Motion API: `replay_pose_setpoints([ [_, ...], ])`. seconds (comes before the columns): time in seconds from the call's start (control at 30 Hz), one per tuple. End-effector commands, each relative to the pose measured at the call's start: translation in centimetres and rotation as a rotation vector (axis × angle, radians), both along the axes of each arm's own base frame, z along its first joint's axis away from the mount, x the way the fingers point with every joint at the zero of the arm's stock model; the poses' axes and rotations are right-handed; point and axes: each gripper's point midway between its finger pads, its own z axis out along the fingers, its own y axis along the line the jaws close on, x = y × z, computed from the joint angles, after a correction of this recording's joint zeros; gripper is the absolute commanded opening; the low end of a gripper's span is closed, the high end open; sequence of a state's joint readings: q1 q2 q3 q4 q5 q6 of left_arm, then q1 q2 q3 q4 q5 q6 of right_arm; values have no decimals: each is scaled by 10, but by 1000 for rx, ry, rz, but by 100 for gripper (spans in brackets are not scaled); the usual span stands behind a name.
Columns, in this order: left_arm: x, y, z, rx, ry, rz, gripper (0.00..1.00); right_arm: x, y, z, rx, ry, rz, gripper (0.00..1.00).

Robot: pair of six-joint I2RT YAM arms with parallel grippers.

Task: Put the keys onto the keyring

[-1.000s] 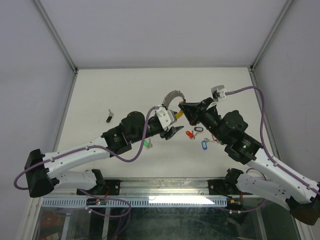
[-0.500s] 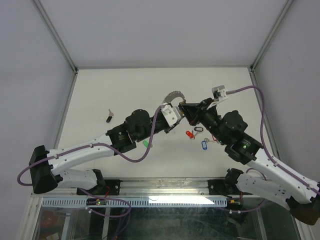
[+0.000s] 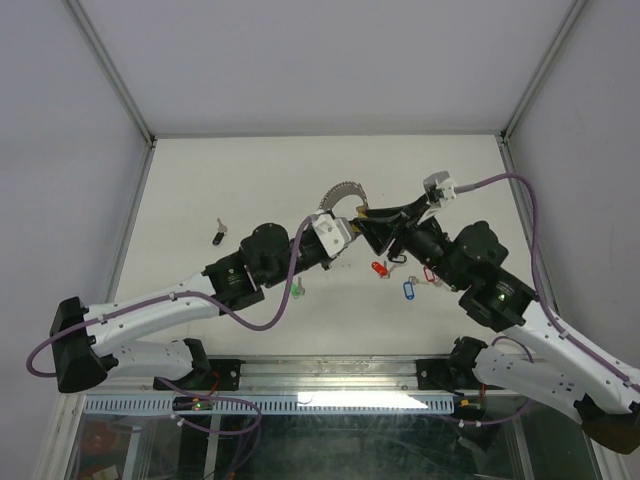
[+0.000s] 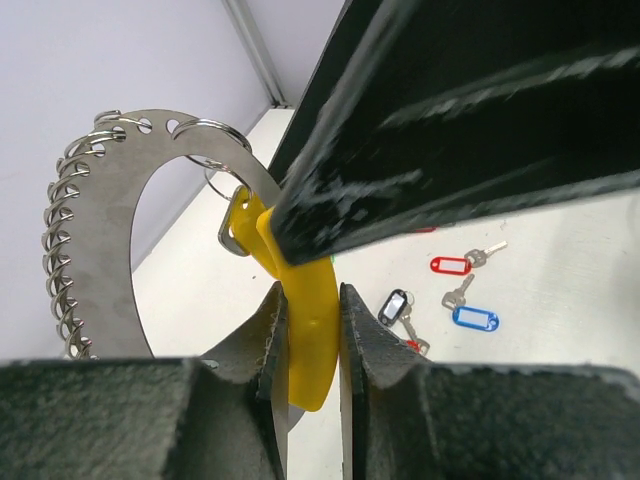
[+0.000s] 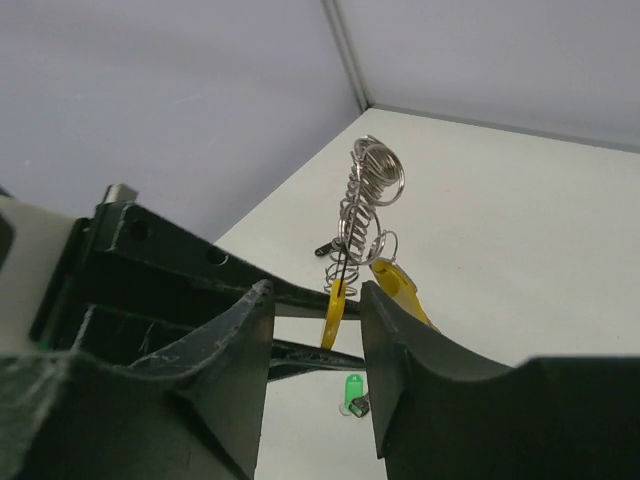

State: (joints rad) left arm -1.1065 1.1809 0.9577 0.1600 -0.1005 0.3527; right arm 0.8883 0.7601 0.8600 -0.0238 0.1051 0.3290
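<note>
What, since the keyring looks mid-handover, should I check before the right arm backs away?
1. Left gripper shut on the keyring's yellow segment: ok.
2. Right gripper jaws spread, with a gap on either side of that segment: ok.
3. Keyring held up off the table: ok.
4. Any key already threaded on the ring: cannot tell.
5. Red-tagged key and blue-tagged key lying free on the table: ok.

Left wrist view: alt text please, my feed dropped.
Left gripper clamps the keyring by its yellow segment, silver crescent with small rings arcing up left. The right gripper's black finger crosses overhead; red, black and blue keys lie on the table beyond.
</note>
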Motion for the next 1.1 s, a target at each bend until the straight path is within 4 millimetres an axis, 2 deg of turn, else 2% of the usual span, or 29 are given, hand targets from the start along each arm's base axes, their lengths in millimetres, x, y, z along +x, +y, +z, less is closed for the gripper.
replay_pose_setpoints([
  [0.0, -16, 15, 43, -138, -71, -47, 0, -39, -8, 48, -29, -178, 154, 46],
  [0.07, -21, 16, 43, -149, -65, -66, 0, -44, -16, 47, -67, -196, 150, 48],
  [0.17, -31, 16, 46, -166, -33, -113, 0, -40, -36, 46, -99, -216, 69, 48],
  [0.33, -61, 27, 67, -307, -31, -233, 0, -26, -67, 48, -117, -253, -101, 49],
  [0.47, -67, 29, 67, -290, -10, -253, 0, -19, -76, 46, -150, -252, -159, 49],
  [0.7, -74, 27, 53, -217, -58, -301, 0, -21, -70, 44, -172, -289, -125, 49],
  [0.77, -88, 26, 49, -176, -147, -385, 0, -26, -64, 44, -185, -331, -82, 48],
  [1.07, -122, 31, 27, -100, -437, -569, 0, -65, -32, 40, -234, -735, 170, 46],
])
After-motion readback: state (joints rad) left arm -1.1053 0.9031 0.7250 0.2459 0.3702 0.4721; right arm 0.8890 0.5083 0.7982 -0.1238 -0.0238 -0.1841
